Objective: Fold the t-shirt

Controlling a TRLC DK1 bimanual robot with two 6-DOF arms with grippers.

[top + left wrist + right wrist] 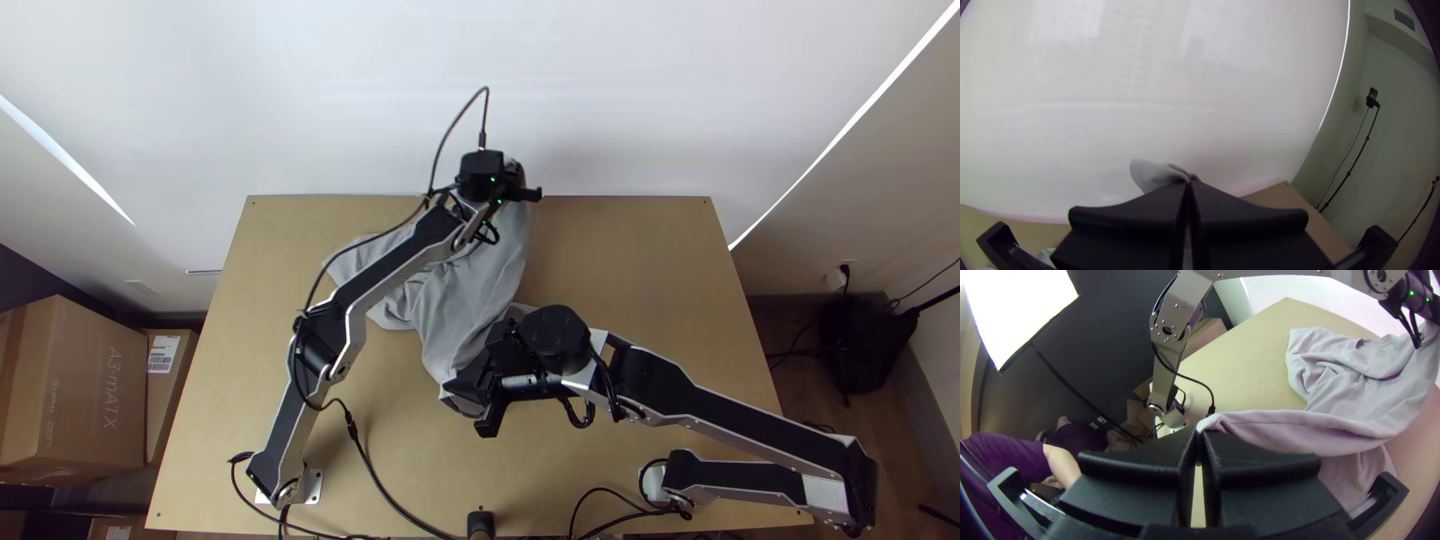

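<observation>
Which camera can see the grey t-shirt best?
The right wrist view. The t-shirt looks big there, with its wrinkles and the end in the right pincer easy to see. The top view shows it slanting over the table, partly hidden by the arms. The left wrist view shows a small bit at the left pincer.

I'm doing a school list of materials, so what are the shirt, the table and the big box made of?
The shirt looks like soft, matte knitted cloth, maybe cotton: it droops in loose folds. The table seems to be wood or wood board, light brown and flat. The box is probably plain cardboard, with dull brown sides and straight edges.
</observation>
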